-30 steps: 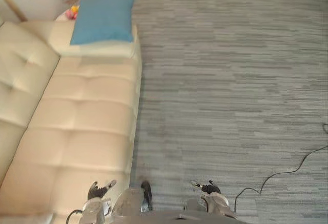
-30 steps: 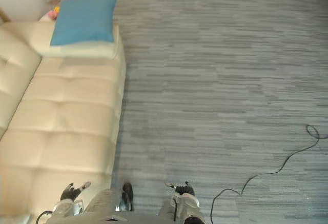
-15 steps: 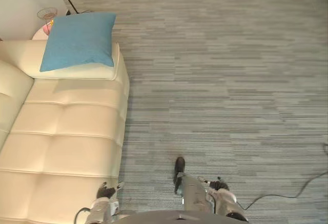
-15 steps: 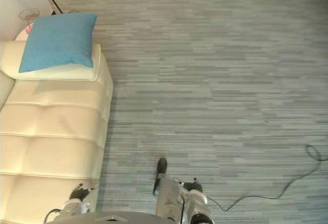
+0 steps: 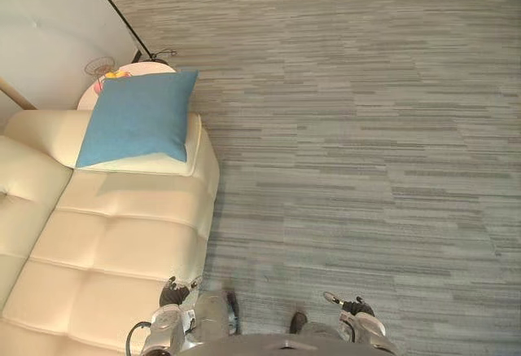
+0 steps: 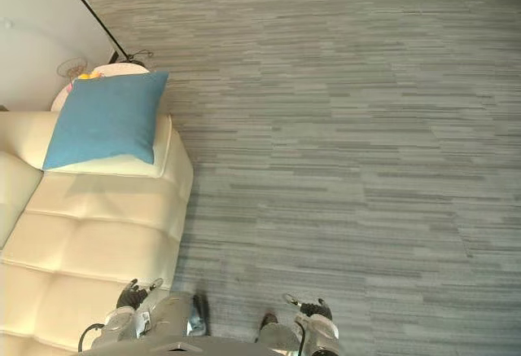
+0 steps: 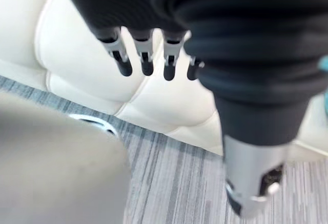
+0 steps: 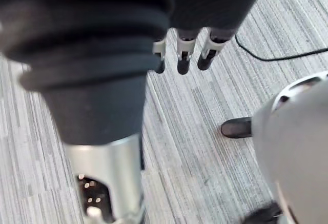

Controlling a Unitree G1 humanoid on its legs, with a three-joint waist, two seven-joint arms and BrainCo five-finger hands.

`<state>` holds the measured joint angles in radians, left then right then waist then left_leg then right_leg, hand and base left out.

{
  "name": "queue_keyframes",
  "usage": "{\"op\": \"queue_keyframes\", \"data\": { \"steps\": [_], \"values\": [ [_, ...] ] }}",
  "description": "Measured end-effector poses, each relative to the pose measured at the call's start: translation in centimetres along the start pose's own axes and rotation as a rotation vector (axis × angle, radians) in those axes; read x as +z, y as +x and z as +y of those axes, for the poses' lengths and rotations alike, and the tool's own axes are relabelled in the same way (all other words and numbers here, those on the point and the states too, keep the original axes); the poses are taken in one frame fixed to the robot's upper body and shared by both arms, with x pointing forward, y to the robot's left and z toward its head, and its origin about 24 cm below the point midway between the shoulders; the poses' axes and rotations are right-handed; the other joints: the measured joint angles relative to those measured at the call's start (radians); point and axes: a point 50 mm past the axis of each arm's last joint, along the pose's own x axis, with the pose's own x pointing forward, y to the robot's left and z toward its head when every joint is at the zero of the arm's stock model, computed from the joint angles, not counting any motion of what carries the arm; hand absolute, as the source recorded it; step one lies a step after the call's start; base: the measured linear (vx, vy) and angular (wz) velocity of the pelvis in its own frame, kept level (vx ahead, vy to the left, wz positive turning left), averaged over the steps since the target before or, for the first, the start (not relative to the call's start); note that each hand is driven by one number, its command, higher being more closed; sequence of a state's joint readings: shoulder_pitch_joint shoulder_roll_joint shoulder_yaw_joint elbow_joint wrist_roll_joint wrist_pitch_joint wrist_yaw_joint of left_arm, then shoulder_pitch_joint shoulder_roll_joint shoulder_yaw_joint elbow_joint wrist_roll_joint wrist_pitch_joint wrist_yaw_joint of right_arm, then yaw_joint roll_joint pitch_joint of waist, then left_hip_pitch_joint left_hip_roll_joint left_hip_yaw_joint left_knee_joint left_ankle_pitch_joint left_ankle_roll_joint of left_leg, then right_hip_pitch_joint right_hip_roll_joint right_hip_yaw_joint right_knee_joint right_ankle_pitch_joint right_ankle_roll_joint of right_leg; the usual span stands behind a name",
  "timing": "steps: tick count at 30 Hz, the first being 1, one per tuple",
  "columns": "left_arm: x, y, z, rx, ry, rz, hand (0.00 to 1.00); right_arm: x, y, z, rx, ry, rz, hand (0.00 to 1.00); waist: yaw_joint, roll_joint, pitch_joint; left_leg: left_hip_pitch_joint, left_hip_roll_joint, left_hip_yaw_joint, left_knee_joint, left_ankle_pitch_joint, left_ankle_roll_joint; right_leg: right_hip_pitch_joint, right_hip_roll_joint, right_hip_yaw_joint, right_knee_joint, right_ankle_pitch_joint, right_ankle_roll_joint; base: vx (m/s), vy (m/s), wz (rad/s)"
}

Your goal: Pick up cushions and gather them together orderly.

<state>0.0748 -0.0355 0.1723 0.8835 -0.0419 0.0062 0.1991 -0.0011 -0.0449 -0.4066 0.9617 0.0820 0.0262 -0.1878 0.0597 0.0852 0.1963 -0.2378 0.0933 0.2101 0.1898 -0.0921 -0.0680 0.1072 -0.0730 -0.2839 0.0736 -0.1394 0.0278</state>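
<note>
A blue cushion lies on the far arm end of the cream sofa, resting on a cream cushion whose edge shows beneath it. My left hand hangs low at the near edge of the view, over the sofa's front corner, fingers straight and holding nothing. My right hand hangs over the grey carpet, also open, fingers relaxed with nothing in them. Both hands are far from the blue cushion.
A small round side table with a wire object and colourful items stands behind the sofa arm, by the white wall. A thin black rod stands on the floor by the wall. Wide grey striped carpet spreads to the right.
The camera has shifted: the sofa and blue cushion now sit lower and more central in view, with the wall and side table more visible. Both hands stay hanging and empty.
</note>
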Motion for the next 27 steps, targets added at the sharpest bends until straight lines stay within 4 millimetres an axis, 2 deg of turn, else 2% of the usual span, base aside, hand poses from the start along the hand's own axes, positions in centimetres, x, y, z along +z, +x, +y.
{"op": "queue_keyframes", "data": {
  "steps": [2,3,4,5,6,7,9,10,11,12,13,14,15,16,18,19,20,21,22,23,24,25,26,27],
  "values": [
    [0.0,0.0,-0.1,-0.002,-0.001,-0.001,0.0,0.0,0.0,-0.1,-0.001,-0.005,-0.001,0.0,0.016,-0.002,-0.002,-0.003,-0.012,-0.01,-0.023,0.097,0.001,0.017,-0.005,0.014,-0.006,-0.015,0.023,0.39,0.193,-0.14],
    [0.3,0.1,0.2,0.003,0.013,-0.008,0.0,-0.2,-0.1,0.5,0.012,-0.007,0.01,0.0,0.021,-0.028,-0.018,0.01,-0.052,-0.008,-0.024,0.124,0.072,0.039,-0.03,0.028,-0.024,-0.019,0.043,0.54,0.183,-0.07],
    [0.5,0.2,0.6,0.011,0.02,-0.016,0.0,-0.7,-0.2,0.9,0.021,-0.013,0.028,0.0,0.016,-0.054,-0.02,0.009,-0.069,0.001,0.004,0.115,0.108,0.053,-0.056,0.036,-0.034,-0.005,0.052,0.57,0.178,0.07],
    [0.6,0.3,0.9,0.017,0.023,-0.019,0.0,-0.8,-0.2,1.0,0.025,-0.013,0.032,0.0,0.015,-0.062,-0.021,0.009,-0.074,0.005,0.02,0.105,0.116,0.061,-0.064,0.042,-0.037,0.001,0.06,0.54,0.178,0.13],
    [0.7,0.4,1.1,0.022,0.023,-0.022,0.0,-1.1,-0.3,1.2,0.03,-0.012,0.044,0.0,0.021,-0.077,-0.025,0.012,-0.083,0.014,0.07,0.07,0.128,0.083,-0.081,0.071,-0.031,0.02,0.069,0.47,0.188,-0.03],
    [0.3,0.3,1.4,0.031,0.026,-0.007,0.0,-1.3,-0.3,1.4,0.034,-0.013,0.052,0.0,0.035,-0.082,-0.049,0.042,-0.089,0.022,0.098,0.008,0.132,0.08,-0.087,0.109,0.036,0.029,0.076,0.44,0.176,-0.11],
    [-0.1,0.3,1.4,0.035,0.029,0.008,0.0,-1.3,-0.3,1.3,0.033,-0.016,0.052,0.0,0.037,-0.078,-0.065,0.068,-0.088,0.023,0.096,-0.038,0.132,0.049,-0.092,0.125,0.136,0.019,0.091,0.35,0.146,-0.15],
    [-0.5,0.2,1.5,0.043,0.035,0.025,0.0,-1.2,-0.3,1.4,0.038,-0.025,0.046,0.0,0.029,-0.077,-0.073,0.109,-0.094,0.025,0.085,-0.075,0.138,-0.053,-0.118,0.148,0.392,0.013,0.137,0.37,0.151,-0.02],
    [-0.4,0.3,1.7,0.048,0.045,0.024,0.0,-1.3,-0.4,1.6,0.042,-0.035,0.048,0.0,0.021,-0.083,-0.067,0.147,-0.104,0.02,0.071,-0.082,0.141,-0.132,-0.142,0.17,0.594,0.041,0.188,0.44,0.159,0.18],
    [-0.6,0.3,1.9,0.05,0.064,0.033,0.0,-1.5,-0.4,1.5,0.043,-0.038,0.051,0.0,0.011,-0.089,-0.065,0.192,-0.115,0.01,0.051,-0.085,0.143,-0.19,-0.16,0.167,0.754,0.043,0.195,0.22,0.065,0.28],
    [-0.6,0.3,2.2,0.055,0.074,0.036,0.0,-1.4,-0.4,1.3,0.038,-0.045,0.046,0.0,0.007,-0.09,-0.065,0.22,-0.119,0.006,0.037,-0.085,0.143,-0.215,-0.17,0.157,0.811,0.034,0.184,0.36,0.082,0.3],
    [-1.0,0.2,2.5,0.059,0.085,0.045,0.0,-1.3,-0.3,0.8,0.026,-0.051,0.046,0.0,0.004,-0.074,-0.053,0.313,-0.121,-0.001,-0.02,-0.085,0.143,-0.246,-0.173,0.112,0.887,-0.022,0.128,0.33,0.048,0.24],
    [-1.3,0.2,2.9,0.068,0.093,0.054,0.0,-1.3,-0.3,0.8,0.027,-0.051,0.044,0.0,-0.006,-0.075,-0.051,0.377,-0.12,-0.016,-0.058,-0.085,0.143,-0.263,-0.172,0.062,0.873,-0.068,0.1,0.45,0.03,0.29],
    [-1.3,0.2,3.0,0.07,0.095,0.056,0.0,-1.3,-0.3,0.9,0.028,-0.051,0.045,0.0,-0.01,-0.076,-0.051,0.401,-0.118,-0.024,-0.072,-0.085,0.143,-0.278,-0.169,0.038,0.84,-0.09,0.088,0.34,-0.046,0.38],
    [-1.2,0.2,2.7,0.064,0.091,0.053,0.0,-1.3,-0.3,0.8,0.027,-0.047,0.044,0.0,-0.023,-0.073,-0.047,0.418,-0.109,-0.061,-0.076,-0.086,0.143,-0.326,-0.159,-0.008,0.666,-0.115,0.064,0.29,-0.123,0.59],
    [-1.2,0.2,2.4,0.057,0.086,0.053,0.0,-0.8,-0.1,0.7,0.021,-0.038,0.029,0.0,-0.032,-0.059,-0.034,0.426,-0.08,-0.095,-0.077,-0.107,0.126,-0.354,-0.114,0.022,0.484,-0.089,0.05,0.25,-0.174,0.62],
    [-1.2,0.2,2.4,0.057,0.086,0.053,0.0,-0.8,-0.1,0.7,0.021,-0.038,0.027,0.0,-0.032,-0.059,-0.028,0.431,-0.072,-0.104,-0.077,-0.115,0.114,-0.358,-0.095,0.048,0.404,-0.061,0.053,0.3,-0.247,0.61],
    [-1.2,0.2,2.5,0.061,0.081,0.053,0.0,-1.0,-0.2,0.8,0.025,-0.035,0.033,0.0,-0.032,-0.067,-0.025,0.433,-0.065,-0.128,-0.075,-0.126,0.097,-0.356,-0.072,0.115,0.262,0.007,0.061,0.28,-0.276,0.72],
    [-1.2,0.2,2.8,0.075,0.061,0.055,0.0,-1.3,-0.3,1.0,0.024,-0.017,0.044,0.0,-0.032,-0.09,-0.017,0.443,-0.062,-0.17,-0.071,-0.157,0.067,-0.352,-0.06,0.228,0.106,0.117,0.08,0.3,-0.317,0.78],
    [-1.0,0.3,2.8,0.077,0.051,0.053,0.0,-1.3,-0.3,1.0,0.024,-0.013,0.045,0.0,-0.031,-0.093,-0.012,0.448,-0.058,-0.186,-0.07,-0.169,0.055,-0.342,-0.056,0.246,0.102,0.169,0.095,0.29,-0.381,0.88],
    [-0.8,0.4,2.6,0.079,0.028,0.05,0.0,-1.3,-0.3,1.0,0.024,-0.011,0.045,0.0,-0.034,-0.09,-0.01,0.455,-0.036,-0.216,-0.068,-0.185,0.039,-0.321,-0.031,0.253,0.109,0.221,0.092,0.16,-0.243,0.57],
    [-0.9,0.3,2.1,0.072,0.015,0.057,0.0,-1.2,-0.2,0.7,0.016,-0.011,0.04,0.0,-0.032,-0.069,-0.009,0.459,-0.022,-0.222,-0.068,-0.191,0.035,-0.319,-0.016,0.24,0.128,0.196,0.09,0.25,-0.341,0.53],
    [-1.4,0.1,1.2,0.059,-0.025,0.074,0.0,-0.8,-0.1,0.3,0.002,0.008,0.03,0.0,-0.018,-0.047,-0.007,0.466,0.003,-0.236,-0.066,-0.193,0.031,-0.346,0.004,0.227,0.216,0.128,0.071,0.26,-0.278,0.34],
    [-1.7,-0.1,0.8,0.057,-0.045,0.086,0.0,-0.6,-0.1,0.4,0.003,0.012,0.019,0.0,-0.018,-0.033,-0.013,0.47,0.012,-0.244,-0.059,-0.191,0.028,-0.361,0.003,0.212,0.282,0.078,0.061,0.3,-0.326,0.33]
  ]
}}
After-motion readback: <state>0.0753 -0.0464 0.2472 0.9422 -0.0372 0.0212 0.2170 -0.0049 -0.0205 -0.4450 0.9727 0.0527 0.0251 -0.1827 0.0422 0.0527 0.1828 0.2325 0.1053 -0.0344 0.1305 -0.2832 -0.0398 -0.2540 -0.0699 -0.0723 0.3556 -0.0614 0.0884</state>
